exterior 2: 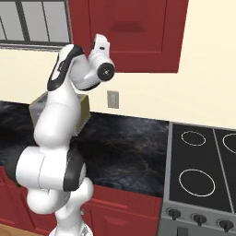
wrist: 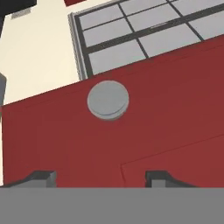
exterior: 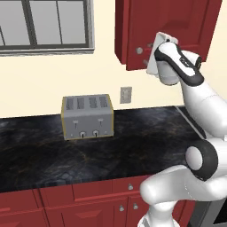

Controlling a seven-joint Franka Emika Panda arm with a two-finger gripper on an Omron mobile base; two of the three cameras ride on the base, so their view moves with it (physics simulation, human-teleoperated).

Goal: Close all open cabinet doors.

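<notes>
gripper (wrist: 100,177) up at door (wrist: 144,131), knob (wrist: 108,100) just ahead; jaws apart, holding nothing; next probably push door shut

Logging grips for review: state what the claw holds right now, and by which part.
Nothing is held. The claw sits open against the cabinet door, its tips apart below the round knob, not closed on it.
</notes>
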